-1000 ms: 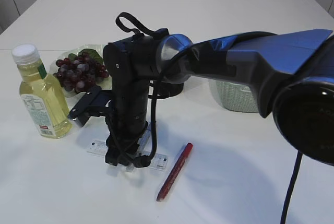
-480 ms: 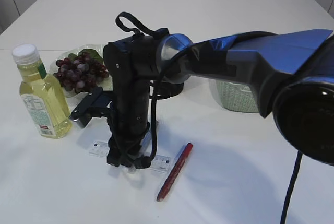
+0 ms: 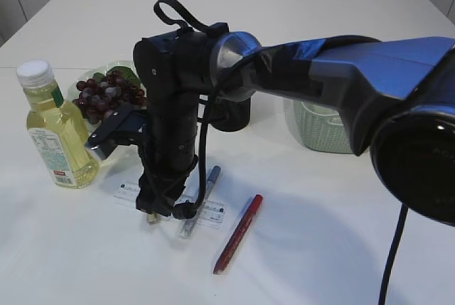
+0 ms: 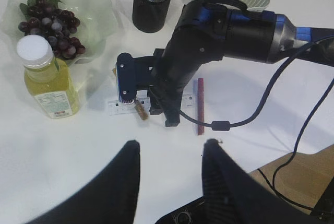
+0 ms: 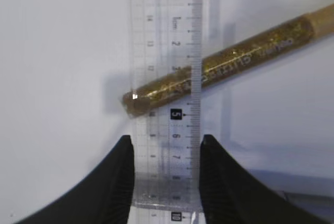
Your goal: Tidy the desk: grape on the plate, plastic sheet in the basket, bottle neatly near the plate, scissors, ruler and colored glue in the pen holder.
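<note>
My right gripper [image 5: 164, 140] points straight down at the table, its jaws closed against both long edges of the clear ruler [image 5: 159, 31]. A gold glitter glue tube [image 5: 224, 59] lies slantwise under the ruler. In the exterior view this gripper [image 3: 160, 214] sits at the ruler [image 3: 213, 215], with a silver glue pen [image 3: 200, 200] and a red one [image 3: 239, 232] beside it. Grapes [image 3: 106, 94] lie on the plate [image 3: 119, 67]. The bottle [image 3: 58, 134] stands upright left of it. My left gripper [image 4: 169, 143] hovers open and empty over bare table. I cannot make out the scissors or the plastic sheet.
The black mesh pen holder [image 4: 151, 7] stands behind the right arm with blue items sticking out. The pale green basket [image 3: 321, 133] sits to the right. The right arm's blue body [image 3: 370, 84] crosses the middle. A table edge and cables show at the left wrist view's lower right.
The right gripper has moved slightly up, and the ruler has moved a little with it. The silver glue pen now shows beside the gripper. The left gripper has not visibly changed.
</note>
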### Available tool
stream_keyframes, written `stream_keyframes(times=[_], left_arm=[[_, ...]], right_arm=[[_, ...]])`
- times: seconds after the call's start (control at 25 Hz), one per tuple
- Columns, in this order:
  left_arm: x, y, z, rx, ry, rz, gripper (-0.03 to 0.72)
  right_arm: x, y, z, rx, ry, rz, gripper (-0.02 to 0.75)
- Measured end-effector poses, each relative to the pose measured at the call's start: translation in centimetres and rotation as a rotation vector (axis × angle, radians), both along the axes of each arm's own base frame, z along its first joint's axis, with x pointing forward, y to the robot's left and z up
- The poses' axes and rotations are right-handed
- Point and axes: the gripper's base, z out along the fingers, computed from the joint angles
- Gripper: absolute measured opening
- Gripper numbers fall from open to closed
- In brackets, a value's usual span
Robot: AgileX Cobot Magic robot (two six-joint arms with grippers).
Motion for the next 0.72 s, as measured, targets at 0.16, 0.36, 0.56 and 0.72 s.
stream_keyframes(times=[0.16,0.36,0.56,0.72], left_arm=[[0.00,0.00,0.00,0.000,0.000,0.000,0.295],[0.00,0.00,0.00,0.000,0.000,0.000,0.295],[0.00,0.00,0.00,0.000,0.000,0.000,0.295],[0.00,0.00,0.00,0.000,0.000,0.000,0.295]], right_arm=[[-0.08,-0.04,0.05,-0.005,0.010,-0.001,0.314],[-0.18,-0.10,0.04,-0.013,0.022,-0.005,0.314],[-0.21,-0.13,0.09,-0.016,0.032,-0.043,0.314],[-0.06,0.02,0.56,-0.006,0.033,-0.110,0.314]])
